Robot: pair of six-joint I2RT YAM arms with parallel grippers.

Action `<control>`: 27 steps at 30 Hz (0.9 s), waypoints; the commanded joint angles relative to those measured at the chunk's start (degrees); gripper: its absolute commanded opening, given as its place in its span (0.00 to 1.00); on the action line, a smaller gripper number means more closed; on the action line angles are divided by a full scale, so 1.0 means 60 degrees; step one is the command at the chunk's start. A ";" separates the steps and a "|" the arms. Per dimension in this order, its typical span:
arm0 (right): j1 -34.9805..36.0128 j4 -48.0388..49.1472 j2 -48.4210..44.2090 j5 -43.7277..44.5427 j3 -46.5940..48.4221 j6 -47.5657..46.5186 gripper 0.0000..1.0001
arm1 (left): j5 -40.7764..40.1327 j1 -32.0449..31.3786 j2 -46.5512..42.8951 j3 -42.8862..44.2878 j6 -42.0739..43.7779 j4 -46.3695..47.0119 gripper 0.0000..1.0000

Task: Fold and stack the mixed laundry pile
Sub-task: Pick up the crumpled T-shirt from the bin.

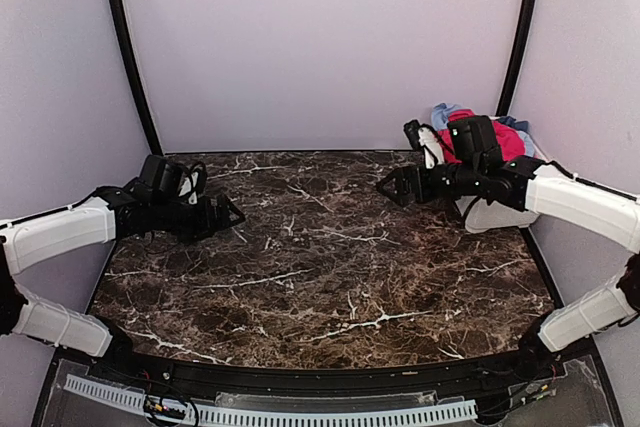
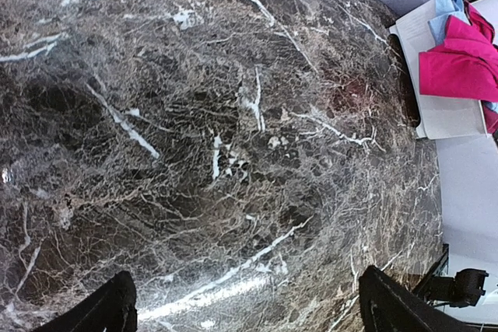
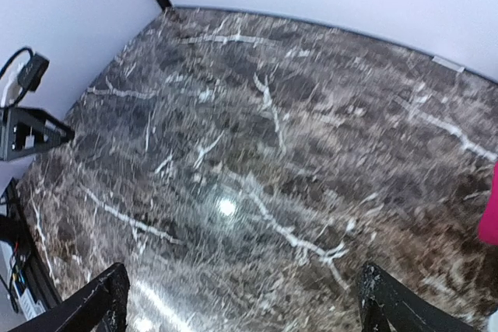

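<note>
- Left gripper (image 1: pixel 228 215), right gripper (image 1: pixel 392 186): both wide open, holding nothing, hovering over the table (image 1: pixel 330 277) and pointing inward. Looks like a ready pose.
- Laundry (image 1: pixel 512 140) is bunched in the tub (image 1: pixel 495 215) at the far-right corner, just behind the right gripper. Nothing folded yet.

A dark marble table (image 1: pixel 320 257) veined in white, a white tub (image 1: pixel 492 217) at its far right corner, 2 black poles (image 1: pixel 124 47) against lilac walls (image 1: pixel 320 37).

2 grippers (image 1: pixel 236 213) (image 1: pixel 383 186), 1 laundry pile (image 2: pixel 459 64), 1 tub (image 2: pixel 447 118), 1 table (image 1: pixel 320 277)
</note>
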 commanded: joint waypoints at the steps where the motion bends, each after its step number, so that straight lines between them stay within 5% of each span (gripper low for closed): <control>1: -0.1142 -0.0403 0.0169 0.0353 0.1771 -0.0421 0.99 | -0.0155 -0.0039 0.0141 0.1150 0.0327 -0.0120 0.99; 14: -0.4758 -0.2574 0.0812 0.0652 0.4324 -0.0901 0.99 | -0.2896 0.0001 0.0477 0.4054 0.0904 -0.1873 0.99; 20: -0.6320 -0.2484 0.1539 0.0691 0.4369 -0.0606 0.98 | -0.2357 -0.0003 0.0811 0.4286 0.1026 -0.1811 0.99; 27: -0.6701 -0.2671 0.2640 0.1665 0.4482 -0.0699 0.98 | -0.1797 0.0004 0.0712 0.3836 0.0748 -0.1423 0.99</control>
